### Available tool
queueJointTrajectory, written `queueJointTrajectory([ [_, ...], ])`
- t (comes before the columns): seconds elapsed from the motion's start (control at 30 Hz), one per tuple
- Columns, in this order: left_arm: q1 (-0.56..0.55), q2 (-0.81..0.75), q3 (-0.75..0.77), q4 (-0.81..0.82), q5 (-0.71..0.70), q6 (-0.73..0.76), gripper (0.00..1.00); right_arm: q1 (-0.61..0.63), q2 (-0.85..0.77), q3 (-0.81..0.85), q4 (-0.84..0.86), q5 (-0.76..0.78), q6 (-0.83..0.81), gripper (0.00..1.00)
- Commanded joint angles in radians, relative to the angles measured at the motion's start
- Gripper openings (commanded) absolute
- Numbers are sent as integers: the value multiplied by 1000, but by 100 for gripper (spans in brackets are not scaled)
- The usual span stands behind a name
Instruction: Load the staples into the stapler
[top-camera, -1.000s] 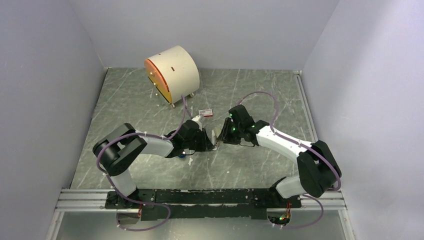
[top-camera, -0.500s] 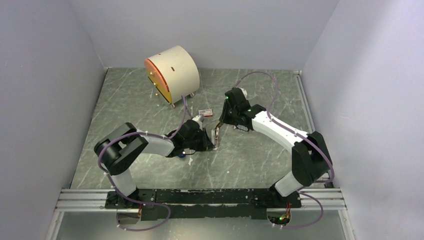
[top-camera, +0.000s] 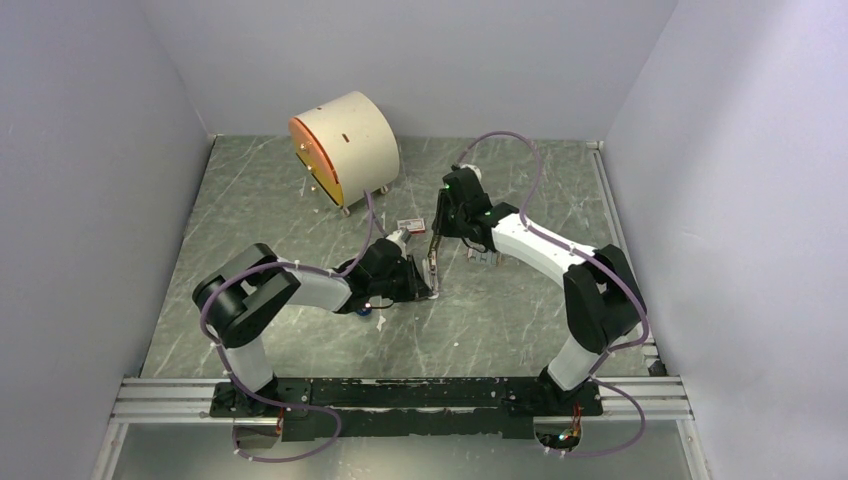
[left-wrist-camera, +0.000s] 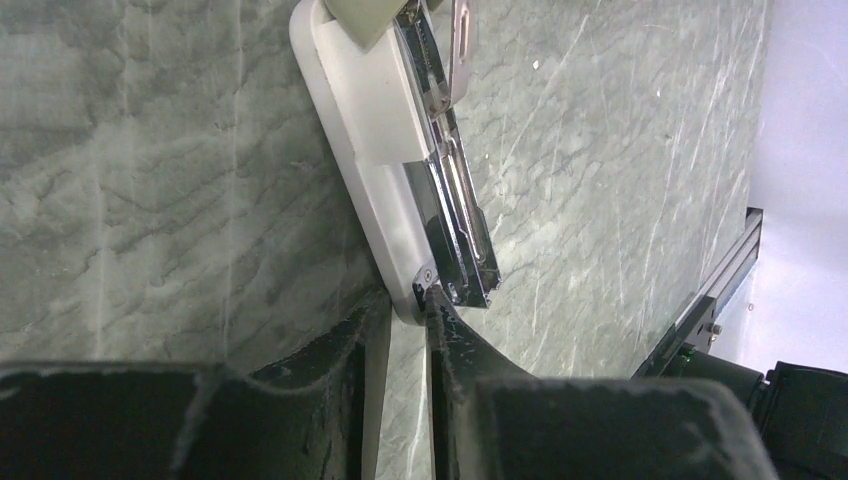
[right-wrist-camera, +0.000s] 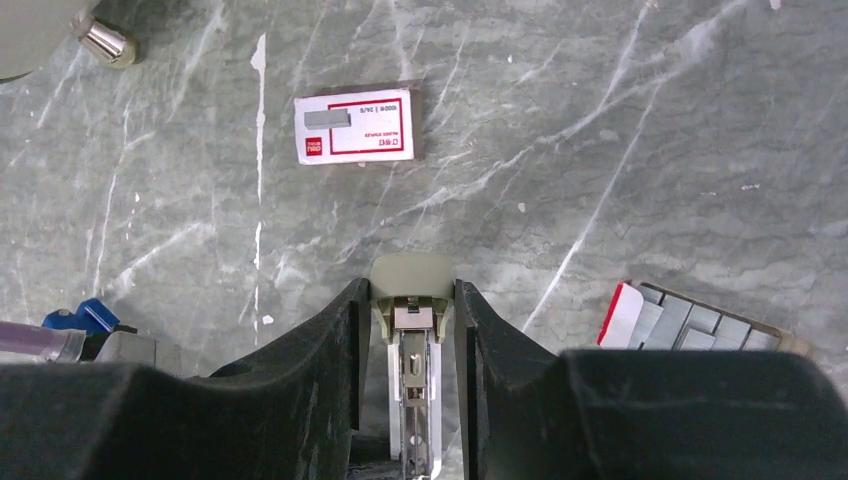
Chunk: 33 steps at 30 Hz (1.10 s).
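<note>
left end effector (left-wrist-camera: 408, 300) clamps the white and grey-green stapler (left-wrist-camera: 368, 110); right end effector (right-wrist-camera: 408, 300) pinches its lid (right-wrist-camera: 412, 270)

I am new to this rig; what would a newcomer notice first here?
The big cream drum with an orange face, far left, stands out. Mid-table, the left end effector and the right end effector both grip one opened white and grey-green stapler, a small red-and-white box just beyond it.
</note>
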Motion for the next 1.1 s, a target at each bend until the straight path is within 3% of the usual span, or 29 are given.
queueJointTrajectory([
  [0.0, -6, 73, -23, -147, -74, 40, 24, -4, 45, 1, 28, -46, -38, 28],
  [0.4, -6, 46, -41, -171, -106, 26, 37, -4, 33, -31, 27, -112, -51, 38],
  [0.87, -6, 42, -44, -205, -138, 13, 35, -1, -17, -92, 8, -219, -76, 48],
  [1.07, -6, 35, -32, -239, -138, 11, 45, 4, -38, -98, -2, -237, -80, 51],
])
